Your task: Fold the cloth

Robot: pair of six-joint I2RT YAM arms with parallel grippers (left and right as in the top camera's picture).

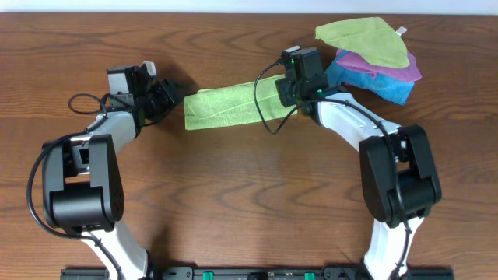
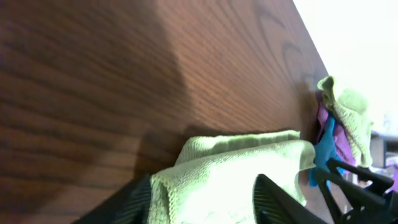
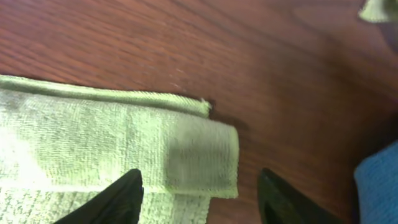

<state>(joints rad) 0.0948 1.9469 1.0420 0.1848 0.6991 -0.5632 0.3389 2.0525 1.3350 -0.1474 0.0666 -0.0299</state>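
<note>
The cloth (image 1: 226,106) is lime green and lies in a long folded strip across the middle of the table. My left gripper (image 1: 173,97) is at its left end. In the left wrist view the cloth (image 2: 236,162) lies between the spread fingers of this gripper (image 2: 205,205), which is open. My right gripper (image 1: 289,92) hovers over the right end. In the right wrist view the folded end of the cloth (image 3: 93,143) sits between and below the fingers of this gripper (image 3: 199,199), which is open and holds nothing.
A pile of cloths lies at the back right: a second green cloth (image 1: 366,39) on top, then a purple cloth (image 1: 372,64) and a bright blue cloth (image 1: 385,87). The pile also shows in the left wrist view (image 2: 351,115). A corner of the blue cloth (image 3: 379,186) shows in the right wrist view.
</note>
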